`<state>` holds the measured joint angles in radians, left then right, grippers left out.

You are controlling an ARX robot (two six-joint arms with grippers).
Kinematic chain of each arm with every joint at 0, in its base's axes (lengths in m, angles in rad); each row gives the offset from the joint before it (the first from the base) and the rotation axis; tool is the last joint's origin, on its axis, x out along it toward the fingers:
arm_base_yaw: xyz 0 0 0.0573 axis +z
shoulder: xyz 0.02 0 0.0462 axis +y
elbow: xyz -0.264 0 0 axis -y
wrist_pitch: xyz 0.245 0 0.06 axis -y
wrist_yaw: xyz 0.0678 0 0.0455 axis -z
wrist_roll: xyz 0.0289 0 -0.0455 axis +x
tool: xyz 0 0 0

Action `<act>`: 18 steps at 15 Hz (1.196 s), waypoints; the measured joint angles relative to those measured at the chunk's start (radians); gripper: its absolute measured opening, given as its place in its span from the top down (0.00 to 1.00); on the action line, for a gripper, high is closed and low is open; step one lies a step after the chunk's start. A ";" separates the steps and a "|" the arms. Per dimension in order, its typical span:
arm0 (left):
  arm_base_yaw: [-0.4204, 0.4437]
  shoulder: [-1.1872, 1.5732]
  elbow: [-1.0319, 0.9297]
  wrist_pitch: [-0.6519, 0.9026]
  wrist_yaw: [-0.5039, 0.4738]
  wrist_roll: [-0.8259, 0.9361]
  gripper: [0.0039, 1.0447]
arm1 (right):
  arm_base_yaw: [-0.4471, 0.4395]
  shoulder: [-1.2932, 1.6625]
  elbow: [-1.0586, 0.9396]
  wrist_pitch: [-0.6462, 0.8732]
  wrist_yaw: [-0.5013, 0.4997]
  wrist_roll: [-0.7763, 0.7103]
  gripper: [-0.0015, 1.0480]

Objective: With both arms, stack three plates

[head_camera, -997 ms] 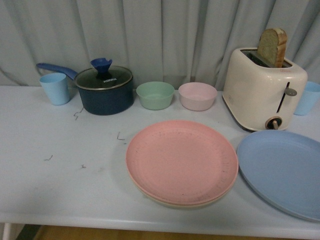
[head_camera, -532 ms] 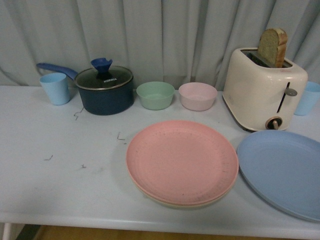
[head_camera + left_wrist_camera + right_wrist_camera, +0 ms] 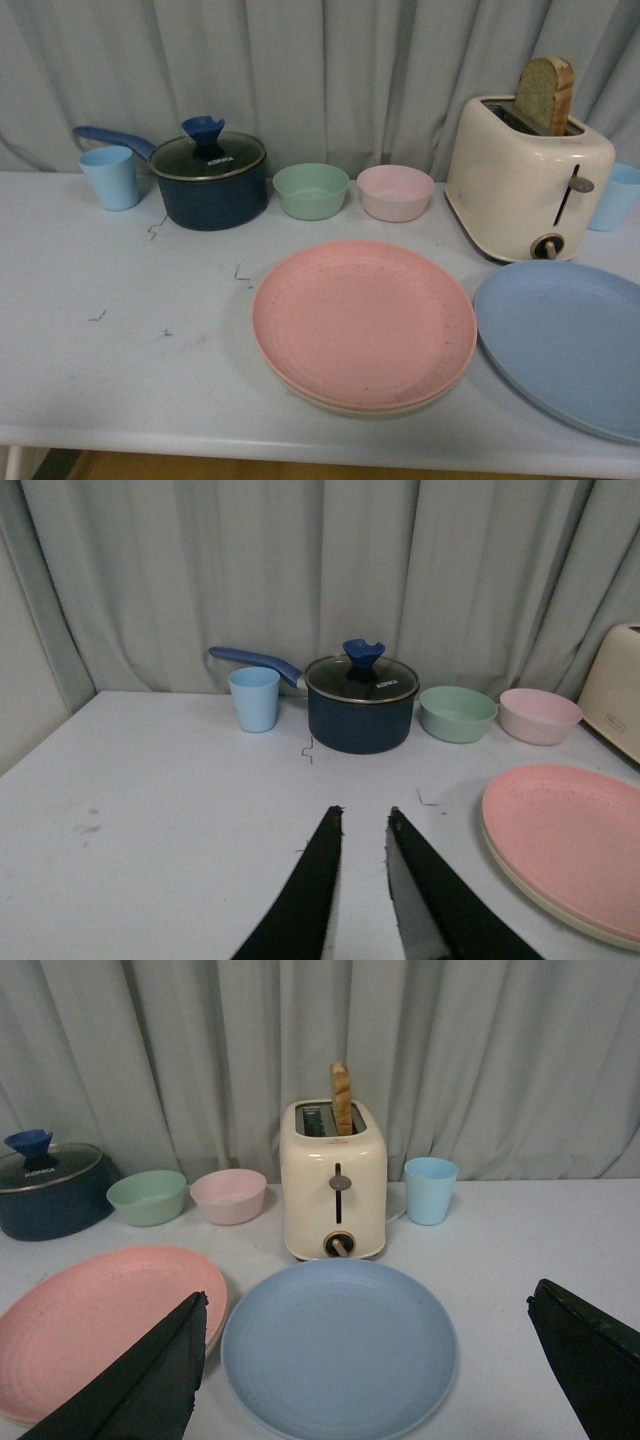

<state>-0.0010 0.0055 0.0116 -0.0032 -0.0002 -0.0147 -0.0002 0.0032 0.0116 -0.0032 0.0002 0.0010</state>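
Note:
The pink plate lies on top of the beige plate, whose rim shows under it, in the middle of the white table. The blue plate lies flat just right of them. No arm shows in the front view. In the left wrist view my left gripper is slightly open and empty above bare table, left of the pink plate. In the right wrist view my right gripper is wide open, its fingers either side of the blue plate, with the pink plate beside it.
Along the back stand a light blue cup, a dark blue lidded pot, a green bowl, a pink bowl, a cream toaster with bread, and another blue cup. A curtain hangs behind.

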 joint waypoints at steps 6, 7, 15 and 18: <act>0.000 0.000 0.000 0.000 0.000 0.000 0.15 | -0.351 0.702 0.113 0.592 -0.337 -0.073 0.06; 0.000 0.000 0.000 0.000 0.000 0.000 0.08 | -0.366 0.833 0.161 0.683 -0.318 -0.069 0.06; 0.000 0.000 0.000 0.000 0.000 0.002 0.06 | -0.202 1.746 0.502 0.838 0.024 0.018 0.06; 0.000 0.000 0.000 0.000 0.000 0.002 0.06 | -0.195 1.911 0.578 0.834 0.160 0.017 0.06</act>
<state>-0.0010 0.0055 0.0116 -0.0036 -0.0002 -0.0128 -0.1955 1.9141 0.5892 0.8310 0.1604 0.0181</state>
